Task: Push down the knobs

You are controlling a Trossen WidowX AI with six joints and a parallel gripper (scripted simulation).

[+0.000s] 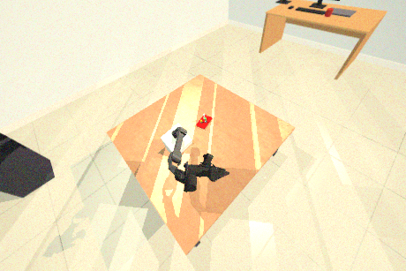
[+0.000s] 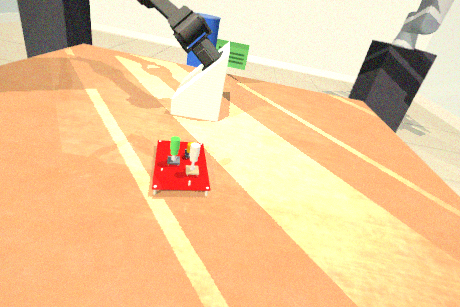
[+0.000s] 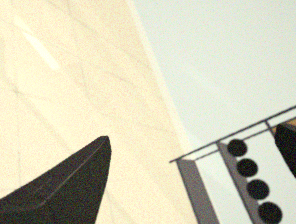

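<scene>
The red circuit board (image 1: 200, 125) (image 2: 175, 182) stands on short legs on the wooden table (image 1: 234, 138) (image 2: 100, 221). In the exterior view a green knob (image 2: 175, 144) stands upright over a grey potentiometer (image 2: 173, 161), with a short gap of shaft below it. A white knob (image 2: 194, 152) stands over a tan potentiometer (image 2: 192, 171), also with shaft showing. A yellow-orange knob (image 2: 190, 146) is partly hidden behind the white one. My gripper (image 1: 222, 173) (image 3: 190, 138) is open and empty, well away from the board; the exterior view does not show it.
A white wedge (image 1: 166, 138) (image 2: 200, 98) stands behind the board in the exterior view, with the dark arm rising from it. A blue cylinder (image 2: 210, 31) and a green sign (image 2: 240, 55) are beyond the table. A desk (image 1: 304, 15) with monitors stands far off.
</scene>
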